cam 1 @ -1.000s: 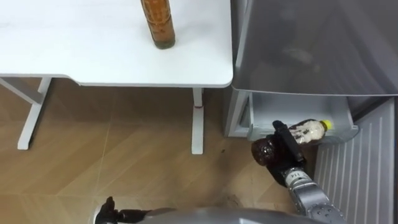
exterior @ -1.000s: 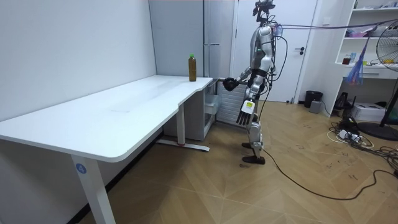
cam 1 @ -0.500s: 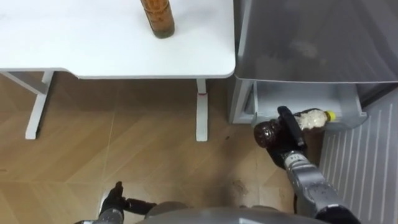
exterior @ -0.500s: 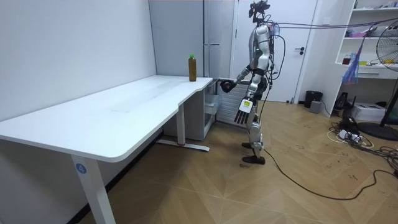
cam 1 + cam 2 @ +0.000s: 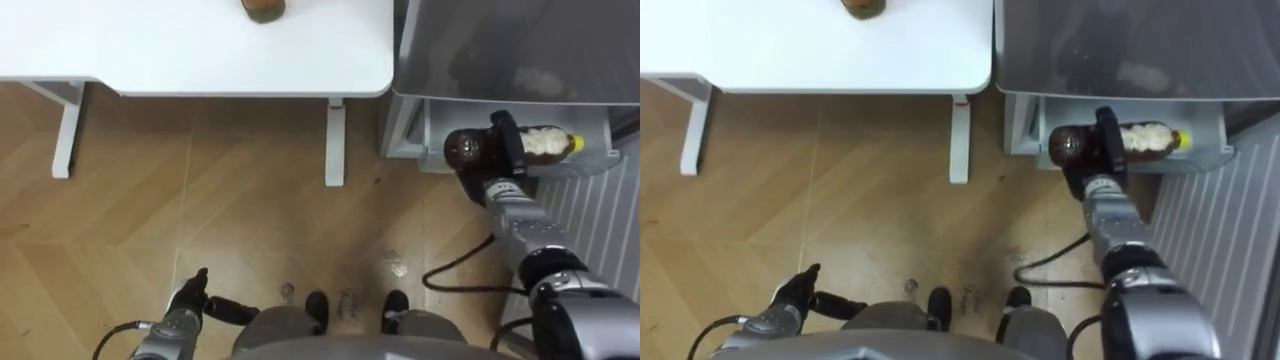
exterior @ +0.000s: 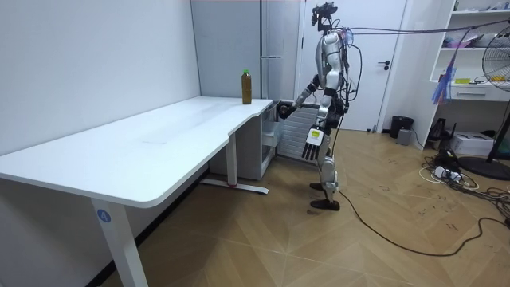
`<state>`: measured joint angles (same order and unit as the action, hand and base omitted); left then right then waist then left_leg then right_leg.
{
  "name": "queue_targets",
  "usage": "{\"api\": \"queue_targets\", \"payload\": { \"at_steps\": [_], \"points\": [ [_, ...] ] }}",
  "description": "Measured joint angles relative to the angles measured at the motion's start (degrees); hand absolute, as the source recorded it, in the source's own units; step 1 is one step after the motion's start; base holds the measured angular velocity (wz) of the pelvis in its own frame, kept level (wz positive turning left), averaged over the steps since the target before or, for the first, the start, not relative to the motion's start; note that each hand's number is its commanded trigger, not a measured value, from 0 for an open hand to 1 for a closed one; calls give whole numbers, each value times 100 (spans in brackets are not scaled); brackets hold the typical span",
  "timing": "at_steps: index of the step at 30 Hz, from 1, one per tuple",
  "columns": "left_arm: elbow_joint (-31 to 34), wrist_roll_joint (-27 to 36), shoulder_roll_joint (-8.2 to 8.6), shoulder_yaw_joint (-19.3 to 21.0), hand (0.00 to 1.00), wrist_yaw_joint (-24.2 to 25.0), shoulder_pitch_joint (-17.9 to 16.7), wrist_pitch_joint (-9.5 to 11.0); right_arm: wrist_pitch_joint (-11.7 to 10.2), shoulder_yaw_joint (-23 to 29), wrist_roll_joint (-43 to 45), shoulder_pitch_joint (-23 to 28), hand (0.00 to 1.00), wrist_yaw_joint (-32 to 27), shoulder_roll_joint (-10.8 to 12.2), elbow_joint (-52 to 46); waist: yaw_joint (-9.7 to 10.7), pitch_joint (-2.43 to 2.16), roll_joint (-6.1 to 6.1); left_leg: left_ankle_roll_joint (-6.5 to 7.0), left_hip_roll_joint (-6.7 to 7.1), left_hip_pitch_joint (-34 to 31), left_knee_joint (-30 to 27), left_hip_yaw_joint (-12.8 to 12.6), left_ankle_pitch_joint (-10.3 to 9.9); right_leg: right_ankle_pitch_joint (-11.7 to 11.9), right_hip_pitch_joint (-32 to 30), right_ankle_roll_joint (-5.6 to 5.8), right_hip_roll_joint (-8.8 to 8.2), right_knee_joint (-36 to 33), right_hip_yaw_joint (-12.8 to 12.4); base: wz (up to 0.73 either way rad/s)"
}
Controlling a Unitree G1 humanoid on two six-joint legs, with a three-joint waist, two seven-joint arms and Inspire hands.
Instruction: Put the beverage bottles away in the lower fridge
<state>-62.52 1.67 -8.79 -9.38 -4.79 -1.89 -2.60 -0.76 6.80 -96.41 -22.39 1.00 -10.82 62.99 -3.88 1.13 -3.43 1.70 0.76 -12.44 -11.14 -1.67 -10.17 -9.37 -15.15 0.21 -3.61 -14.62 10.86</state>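
Note:
My right hand (image 5: 506, 138) is shut on a brown drink bottle (image 5: 462, 150) held lying flat, its dark base pointing to the left and its yellow cap pointing to the right. The bottle hangs at the mouth of the open lower fridge compartment (image 5: 426, 140), just above its front edge. A second brown bottle (image 5: 262, 7) stands upright on the white table (image 5: 200, 50), near its right end. Low at my left side hangs my left hand (image 5: 188, 304), its fingers relaxed and holding nothing. In the room view I stand facing the fridge (image 6: 279, 48) with the right arm stretched toward it.
The open fridge door (image 5: 600, 210), white and ribbed, stands to the right of the compartment. Below the table's right end is a white table leg (image 5: 336, 140), close to the fridge's left side. Wood floor (image 5: 200, 220) lies under and before the table.
My right hand has carried the bottle forward, from in front of the compartment to its mouth. The camera has tipped downward, so the table and fridge sit higher in the picture.

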Motion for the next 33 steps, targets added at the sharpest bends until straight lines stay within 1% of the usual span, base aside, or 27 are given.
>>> {"api": "queue_targets", "payload": {
  "at_steps": [1,2,4,5,7,9,11,12,13,14,15,16,17,18,19,20,22,25,28,29,30,31,33],
  "points": [
    [-10,0,-5,26,0,31,7,-3,16,102,6,-65,100,0,-98,54,-86,7,6,2,1,-28,38,6,6,0,-86,0,-8,-43,1,-20],
    [-3,1,-12,23,0,61,10,-20,18,160,6,-170,100,0,-201,150,-121,14,16,2,2,-76,43,5,6,0,-178,0,-19,-103,19,-21],
    [8,0,-16,24,0,93,16,-93,51,178,26,-320,100,-1,-320,273,-146,22,24,2,4,-153,43,5,6,0,-311,0,-37,-169,34,-18],
    [16,-3,-31,25,0,119,23,-125,76,199,23,-386,100,-3,-338,329,-147,39,45,2,4,-198,43,3,6,0,-394,0,-44,-226,36,-15],
    [23,-4,-87,26,0,162,48,-118,95,252,21,-461,100,-8,-350,332,-149,74,95,2,5,-271,42,-5,6,0,-514,0,-48,-281,26,-12],
    [5,-2,-106,36,0,171,118,-113,93,373,33,-581,100,-28,-401,369,-152,87,111,2,9,-372,38,-2,7,0,-649,0,-63,-351,48,-6],
    [7,-2,-106,39,0,190,173,-103,91,525,50,-666,100,-53,-483,395,-250,104,134,6,12,-418,41,51,9,-1,-859,0,-86,-601,81,-17],
    [6,-3,-105,38,0,192,174,-99,94,582,63,-678,100,-61,-487,414,-276,106,136,7,11,-415,42,110,10,-3,-950,2,-98,-745,94,-29],
    [7,-6,-114,31,0,185,181,-90,99,614,119,-698,100,-90,-502,430,-298,129,137,15,8,-394,34,461,17,-118,-1261,-14,-116,-1111,99,-51],
    [0,-9,-181,61,0,150,188,-66,153,620,262,-795,100,-130,-502,428,-383,168,226,9,20,-436,17,793,13,-2,-1546,-153,-43,-727,-59,-61],
    [-21,-9,-207,109,0,144,195,-62,185,616,307,-903,100,-172,-504,426,-387,174,282,-9,57,-526,-25,829,1,325,-1652,-239,-32,-367,-91,-41],
    [-153,-34,-164,154,0,125,291,-78,167,621,277,-1064,100,-247,-606,427,-278,192,221,-123,86,-688,-127,778,-76,910,-1805,-266,-125,-261,58,0],
    [-235,-71,-169,150,0,129,375,-83,54,623,174,-1119,100,-329,-708,440,-267,190,207,-136,56,-731,-89,524,-68,876,-1808,-313,-139,-249,172,14],
    [-235,-65,-186,156,0,130,384,-79,7,630,160,-1151,100,-350,-737,460,-265,191,209,-136,28,-727,-47,370,-66,875,-1808,-319,-136,-255,209,12],
    [-229,-65,-198,164,0,129,393,-75,-32,631,188,-1196,100,-401,-825,551,-254,193,212,-132,-8,-717,-6,186,-60,871,-1808,-322,-127,-297,204,18],
    [-213,-66,-197,150,0,136,397,-73,-24,673,232,-1209,100,-448,-887,646,-248,197,222,-90,-3,-711,2,144,-31,866,-1808,-316,-136,-302,190,24],
    [-221,-64,-196,137,0,149,396,-109,8,827,256,-1248,100,-523,-920,701,-241,213,257,-48,25,-716,15,50,-5,865,-1822,-309,-174,-295,199,24],
    [-238,-60,-196,129,0,147,382,-233,109,955,248,-1489,100,-634,-996,988,-236,211,268,0,102,-808,-70,33,28,898,-1850,-265,-232,-292,230,14],
    [-281,-2,-215,129,0,128,382,-241,157,953,265,-1536,100,-743,-1012,1038,-252,210,268,23,151,-850,-126,27,58,929,-1850,-256,-287,-295,234,10],
    [-279,-2,-215,128,0,128,375,-243,168,927,341,-1553,26,-773,-1012,1038,-264,209,268,31,189,-886,-172,-27,71,937,-1870,-244,-327,-304,220,10],
    [-276,0,-215,129,0,123,371,-243,168,904,402,-1566,0,-785,-1012,1038,-266,209,269,38,190,-898,-178,-66,77,941,-1887,-241,-328,-313,209,6],
    [-275,1,-215,129,0,117,367,-242,170,876,481,-1597,0,-791,-1012,1038,-273,208,268,49,196,-944,-202,-133,96,947,-1917,-230,-333,-311,192,6],
    [-274,-1,-215,129,0,87,361,-243,169,788,509,-1644,0,-807,-1013,1038,-275,204,270,56,199,-1035,-261,-154,100,984,-1965,-221,-342,-297,170,7]
  ]
}}
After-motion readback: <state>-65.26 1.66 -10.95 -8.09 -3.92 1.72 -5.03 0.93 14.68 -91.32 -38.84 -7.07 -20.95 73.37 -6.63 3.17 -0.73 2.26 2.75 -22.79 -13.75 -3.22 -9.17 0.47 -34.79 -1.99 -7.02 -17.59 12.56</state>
